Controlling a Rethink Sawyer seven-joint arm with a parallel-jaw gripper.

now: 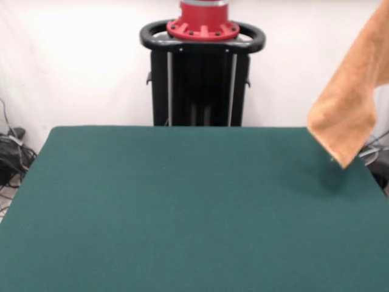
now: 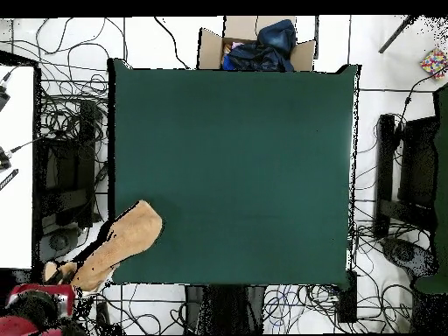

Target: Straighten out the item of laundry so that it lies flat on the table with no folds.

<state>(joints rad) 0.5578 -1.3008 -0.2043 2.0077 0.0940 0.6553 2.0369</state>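
Observation:
The orange-tan towel (image 1: 347, 115) hangs in the air over the table's far right corner in the front view. Its top runs out of the picture at the upper right, and its lowest corner hovers just above the green table (image 1: 182, 207). In the overhead view the towel (image 2: 122, 243) stretches from the table's (image 2: 236, 166) lower left corner out past the edge. There it meets a red and black part of my arm (image 2: 31, 313). My gripper (image 2: 54, 273) sits at the towel's outer end, mostly hidden by cloth. No tag or bands show.
The black pedestal (image 1: 200, 85) stands behind the table's far edge. A cardboard box with dark blue clothes (image 2: 258, 45) sits off the edge opposite the robot. Cables and black stands (image 2: 66, 175) lie on the floor on both sides.

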